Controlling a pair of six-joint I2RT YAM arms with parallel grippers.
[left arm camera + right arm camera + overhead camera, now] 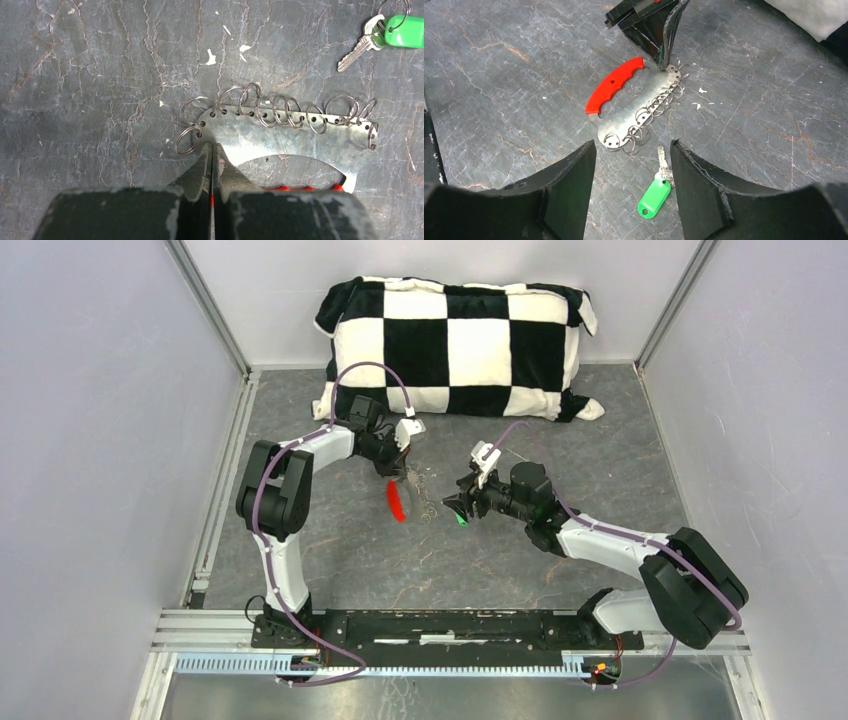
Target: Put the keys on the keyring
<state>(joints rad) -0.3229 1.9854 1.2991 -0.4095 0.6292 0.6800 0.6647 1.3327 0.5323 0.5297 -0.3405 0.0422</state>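
Where it lies flat on the grey table [499, 75], the keyring [640, 102] shows as a curved silver plate with a red grip [614, 85] and small split rings [260, 107] along its outer edge. Our left gripper [212, 162] is closed, its fingertips over one end of it. Just beside the rings lies a silver key [663, 165] with a green tag [654, 199], under our right gripper [633, 150], whose jaws stand apart.

Keyring [280, 137]: flat sheet-metal plate, dull silver, faintly mottled — thin bright wire rings [274, 111] threaded along it.
Handle [614, 85]: red plastic, smooth, slight sheen.
Key [357, 53]: silvery metal; its tag [402, 31] green glossy plastic.
Table [100, 75]: grey, matt, stone-like veining.
Left gripper [212, 149]: fingers [197, 176] black, matt — edges scuffed pale.
Pillow [450, 340]: plush cloth, soft nap.
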